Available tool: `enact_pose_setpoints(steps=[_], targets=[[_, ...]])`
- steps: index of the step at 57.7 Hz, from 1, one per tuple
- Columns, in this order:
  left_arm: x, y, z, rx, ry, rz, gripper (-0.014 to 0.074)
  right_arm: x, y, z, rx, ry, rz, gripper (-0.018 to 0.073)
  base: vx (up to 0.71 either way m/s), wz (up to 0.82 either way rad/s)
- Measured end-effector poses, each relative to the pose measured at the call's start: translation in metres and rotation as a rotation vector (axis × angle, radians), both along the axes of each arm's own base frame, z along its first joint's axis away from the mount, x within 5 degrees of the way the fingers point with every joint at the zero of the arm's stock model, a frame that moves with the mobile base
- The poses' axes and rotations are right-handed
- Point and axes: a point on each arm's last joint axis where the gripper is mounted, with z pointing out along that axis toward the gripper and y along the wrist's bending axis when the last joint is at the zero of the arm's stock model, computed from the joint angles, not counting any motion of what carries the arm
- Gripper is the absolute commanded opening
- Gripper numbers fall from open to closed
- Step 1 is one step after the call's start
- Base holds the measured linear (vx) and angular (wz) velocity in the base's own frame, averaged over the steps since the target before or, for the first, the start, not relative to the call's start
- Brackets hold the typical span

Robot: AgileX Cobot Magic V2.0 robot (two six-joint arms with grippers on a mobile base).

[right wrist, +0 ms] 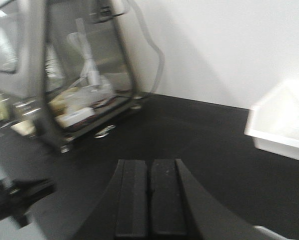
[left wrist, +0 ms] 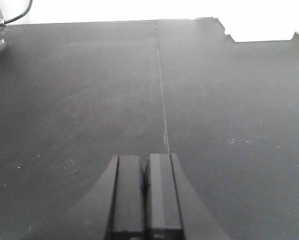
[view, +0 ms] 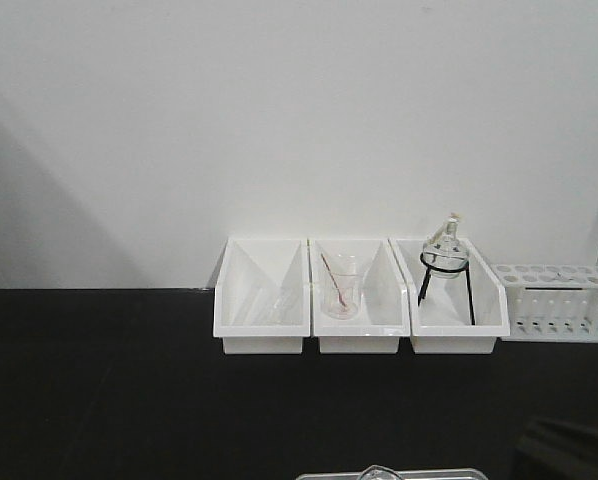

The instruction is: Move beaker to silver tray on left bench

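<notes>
At the bottom edge of the front view a strip of the silver tray (view: 439,473) shows on the black bench top (view: 129,380). A clear glass rim, apparently the beaker (view: 377,471), peeks up at the tray's far edge; the rest of it is cut off. My left gripper (left wrist: 144,157) is shut with nothing in it, hovering over bare black bench. My right gripper (right wrist: 149,162) is also shut and empty over the black top. Neither wrist view shows the beaker.
Three white bins (view: 262,300) line the wall. The middle one holds a beaker with a reddish rod (view: 340,288), the right one a round flask on a wire stand (view: 446,262). A white tube rack (view: 557,298) stands far right. A glass-walled instrument case (right wrist: 64,75) stands left of my right gripper.
</notes>
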Motion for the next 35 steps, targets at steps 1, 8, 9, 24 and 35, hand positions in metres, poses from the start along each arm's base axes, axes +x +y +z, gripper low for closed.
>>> enact_pose_setpoints(steps=[1, 8, 9, 24, 35], targets=[[0.000, 0.000, 0.000, 0.000, 0.000, 0.000, 0.0001, -0.003, 0.000, 0.000, -0.001, -0.006, 0.012, -0.0006, 0.00, 0.00], [0.000, 0.000, 0.000, 0.000, 0.000, 0.000, 0.0001, -0.026, 0.003, 0.004, -0.012, -0.056, 0.091, -0.0006, 0.00, 0.00], [0.000, 0.000, 0.000, 0.000, 0.000, 0.000, 0.0001, -0.029, 0.003, 0.004, -0.013, -0.064, 0.099, -0.0006, 0.00, 0.00], [0.000, 0.000, 0.000, 0.000, 0.000, 0.000, 0.0001, -0.028, -0.009, 0.014, -0.006, -0.213, -0.103, -0.0006, 0.00, 0.00], [0.000, 0.000, 0.000, 0.000, 0.000, 0.000, 0.0001, -0.007, -0.024, 0.019, -0.006, -0.258, -0.330, -0.0006, 0.00, 0.00]])
